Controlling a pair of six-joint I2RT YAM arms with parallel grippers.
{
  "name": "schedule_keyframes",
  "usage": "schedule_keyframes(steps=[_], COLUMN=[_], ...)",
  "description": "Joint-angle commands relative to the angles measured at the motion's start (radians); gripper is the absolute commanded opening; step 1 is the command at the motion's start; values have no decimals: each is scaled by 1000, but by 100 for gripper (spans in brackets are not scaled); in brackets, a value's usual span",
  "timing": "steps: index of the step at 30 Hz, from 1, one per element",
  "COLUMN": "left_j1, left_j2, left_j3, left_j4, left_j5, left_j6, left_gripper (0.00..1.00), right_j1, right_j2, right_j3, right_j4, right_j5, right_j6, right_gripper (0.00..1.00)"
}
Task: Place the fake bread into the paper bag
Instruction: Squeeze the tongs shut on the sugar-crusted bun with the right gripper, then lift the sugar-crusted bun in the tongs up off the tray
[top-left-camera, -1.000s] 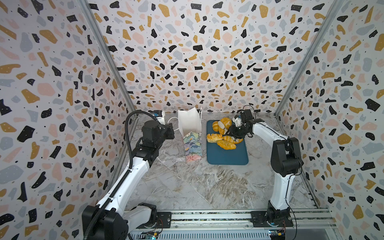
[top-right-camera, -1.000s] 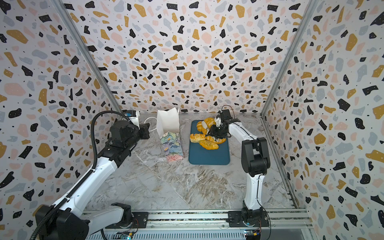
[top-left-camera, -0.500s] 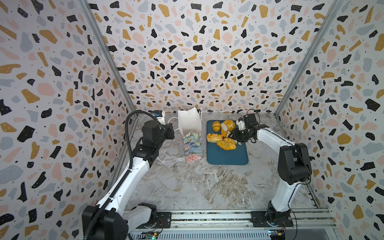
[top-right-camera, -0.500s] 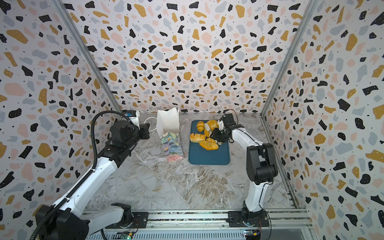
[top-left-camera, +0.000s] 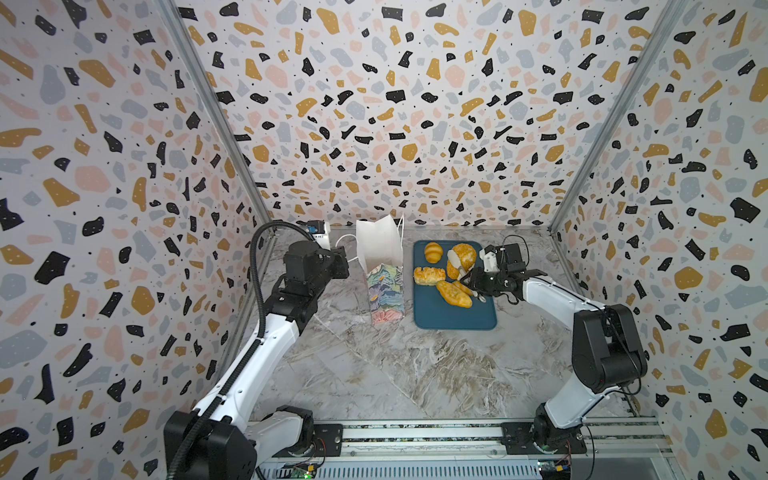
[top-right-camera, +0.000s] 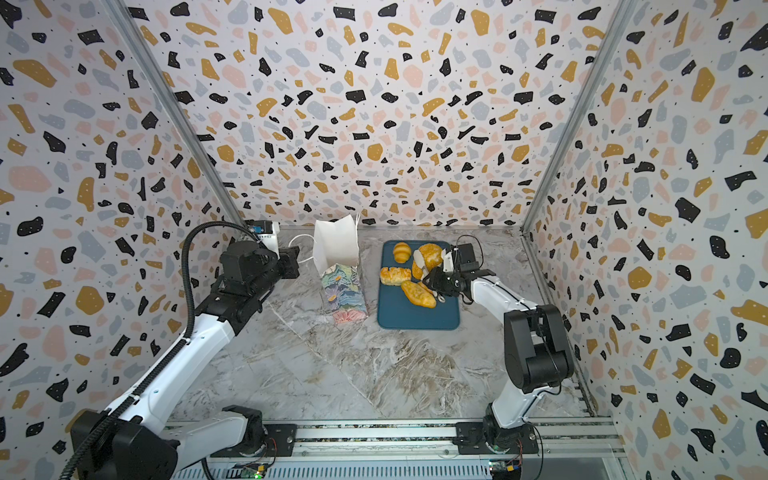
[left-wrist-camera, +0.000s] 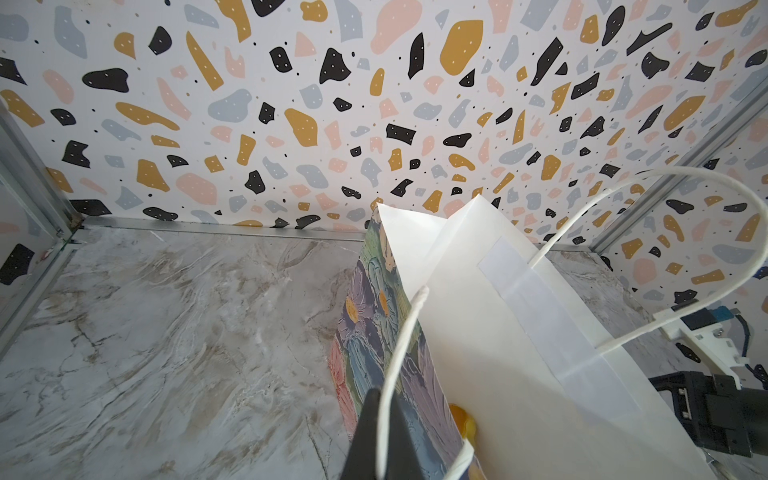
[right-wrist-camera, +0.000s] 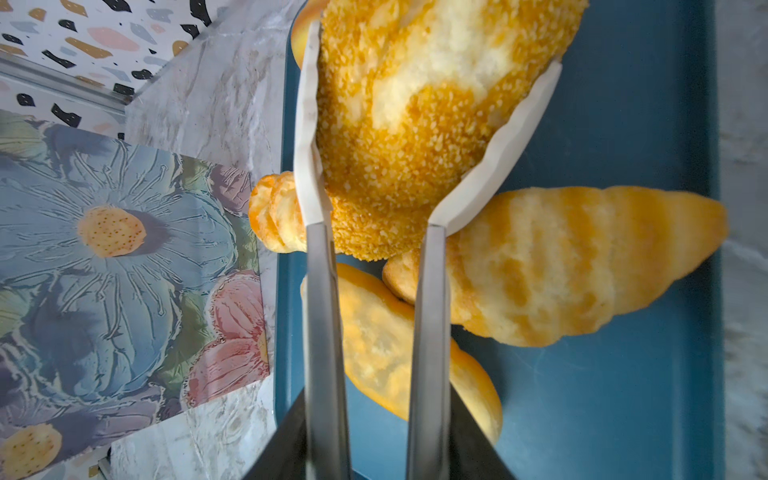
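Five golden breads (top-left-camera: 429, 275), one flat blue tray (top-left-camera: 453, 318); right gripper (right-wrist-camera: 432, 48) pinches crumbed oval loaf (right-wrist-camera: 395, 145); left gripper (left-wrist-camera: 376, 415) nips bag (top-left-camera: 384, 291) by its cord handle (left-wrist-camera: 399, 353).

Left gripper (left-wrist-camera: 374, 415) reaches forward, pinched shut on the bag handle (left-wrist-camera: 402, 340); right gripper (right-wrist-camera: 434, 45), arm outstretched, clamps the loaf (right-wrist-camera: 415, 166).

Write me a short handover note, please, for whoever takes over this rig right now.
Left gripper: shut on the paper bag at its cord handle.
Right gripper: shut on the crumbed loaf over the blue tray; lifted or not, cannot tell.
The bag stands upright beside the tray; the other breads lie on the tray.
Done: an orange shape shows inside the bag, probably one bread.
To do: bag the loaf, then the rest.
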Motion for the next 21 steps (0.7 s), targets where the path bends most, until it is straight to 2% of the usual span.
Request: schedule_keyframes(steps=[1,6,15,21], left_j1=[-5,-5,-5,-5], left_j2=[-20,-22,-34,-37], left_j3=[6,5,4,3], left_j4=[9,7,7,9], left_j5=[8,3,-4,-4], left_j6=[7,10,15,15], left_gripper=[0,0,0,0], right_j1=[6,9,10,10], right_j2=[-105,-184,-257,-313], right_j3=[-44,-140,-166,-224], right_j4=[149,258,235,281], right_j5=[-21,-52,-45,-49], right_j6=[49,81,73,100], right_gripper=[33,33,33,33])
